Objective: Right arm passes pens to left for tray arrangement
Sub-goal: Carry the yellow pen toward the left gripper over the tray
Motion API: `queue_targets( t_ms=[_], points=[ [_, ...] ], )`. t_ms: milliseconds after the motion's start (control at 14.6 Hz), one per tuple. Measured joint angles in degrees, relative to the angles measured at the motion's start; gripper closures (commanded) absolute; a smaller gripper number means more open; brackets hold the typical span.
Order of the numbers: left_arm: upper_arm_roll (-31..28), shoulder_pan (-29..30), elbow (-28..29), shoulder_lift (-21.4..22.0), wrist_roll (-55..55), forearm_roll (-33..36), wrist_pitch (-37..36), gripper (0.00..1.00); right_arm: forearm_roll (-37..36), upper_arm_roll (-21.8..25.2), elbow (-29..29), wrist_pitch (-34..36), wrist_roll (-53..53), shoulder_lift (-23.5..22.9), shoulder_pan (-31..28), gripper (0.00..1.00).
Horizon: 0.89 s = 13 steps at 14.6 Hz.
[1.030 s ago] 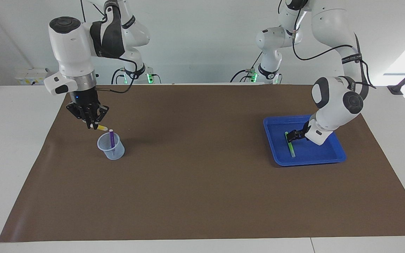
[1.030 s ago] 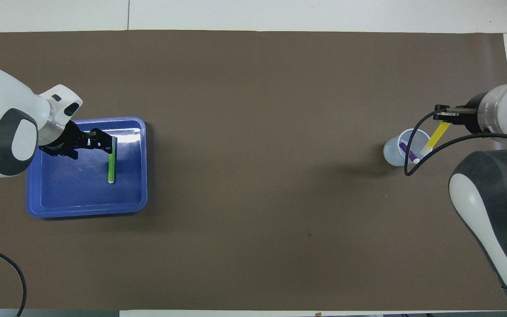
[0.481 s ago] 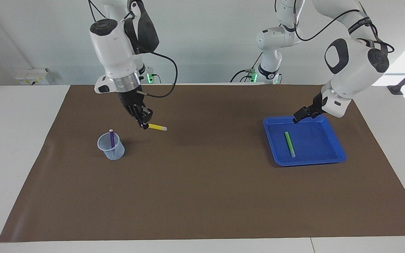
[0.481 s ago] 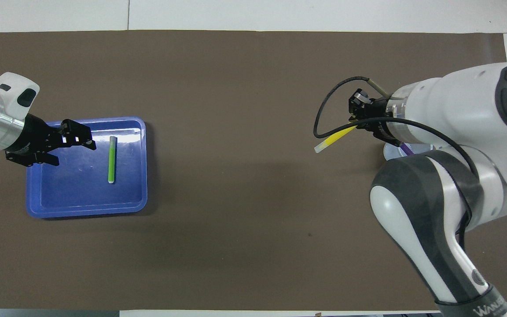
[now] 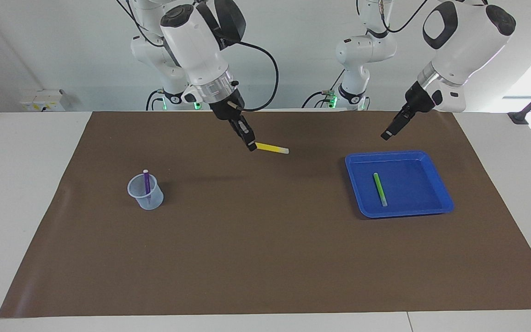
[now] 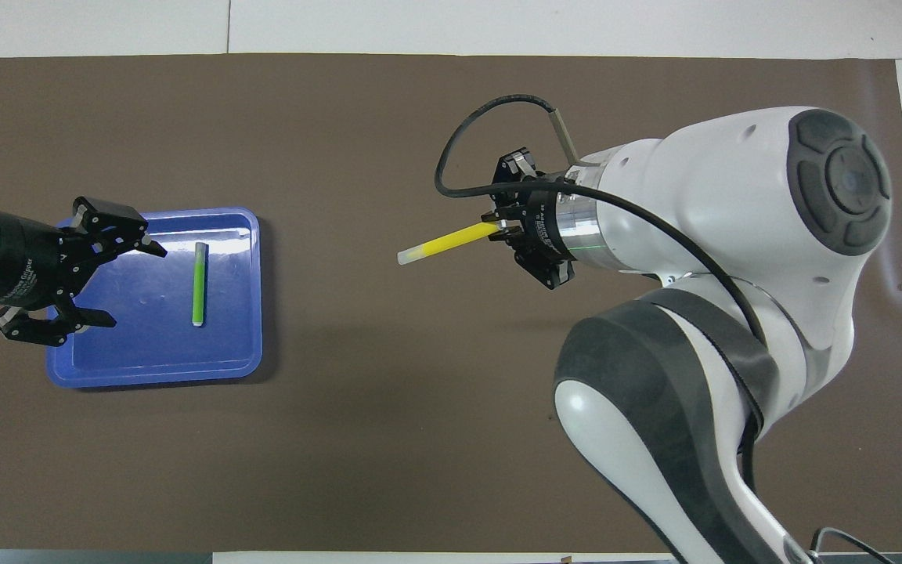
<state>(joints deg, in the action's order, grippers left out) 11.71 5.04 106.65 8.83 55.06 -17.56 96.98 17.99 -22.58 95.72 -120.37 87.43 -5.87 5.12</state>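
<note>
My right gripper (image 5: 250,145) (image 6: 498,229) is shut on one end of the yellow pen (image 5: 272,148) (image 6: 443,243) and holds it level in the air over the middle of the mat, its whitish end pointing toward the tray. The blue tray (image 5: 413,205) (image 6: 224,345) lies toward the left arm's end, and the green pen (image 5: 379,189) (image 6: 199,283) rests flat in it. Raised over the tray, my left gripper (image 5: 386,134) (image 6: 139,287) is open and holds nothing. The purple pen (image 5: 146,181) stands in a translucent cup (image 5: 148,197); the overhead view hides both under my right arm.
A brown mat (image 5: 265,253) (image 6: 388,439) covers most of the white table. The cup stands toward the right arm's end of it. The right arm's bulky links span much of that end in the overhead view.
My right gripper has carried the yellow pen up from beside the cup toward the middle of the mat. My left gripper has risen off the green pen, which stays in the tray.
</note>
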Motion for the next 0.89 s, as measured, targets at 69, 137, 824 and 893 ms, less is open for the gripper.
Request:
queue_targets(
  t_ms=[69, 137, 824, 893],
  points=[
    [0.2, -0.6, 0.0, 0.8, 6.0, -1.1, 0.1, 0.00, 1.8, -0.9, -0.9, -0.3, 2.2, -0.5, 0.0, 1.00],
    [0.3, -1.0, -0.1, 1.5, 11.4, -2.2, 0.1, 0.00, 3.4, -1.7, -1.4, -0.8, 4.2, -0.9, 0.0, 1.00],
    [8.6, -1.3, -0.9, 7.5, 53.5, -2.7, 6.5, 0.00, 6.2, -10.7, -3.3, -3.7, 14.5, -2.6, 0.0, 1.00],
    [9.7, -1.3, -0.9, 7.5, 55.4, -1.6, 7.4, 0.00, 6.2, -11.2, -3.4, -3.7, 14.5, -2.6, 0.0, 1.00]
  ],
)
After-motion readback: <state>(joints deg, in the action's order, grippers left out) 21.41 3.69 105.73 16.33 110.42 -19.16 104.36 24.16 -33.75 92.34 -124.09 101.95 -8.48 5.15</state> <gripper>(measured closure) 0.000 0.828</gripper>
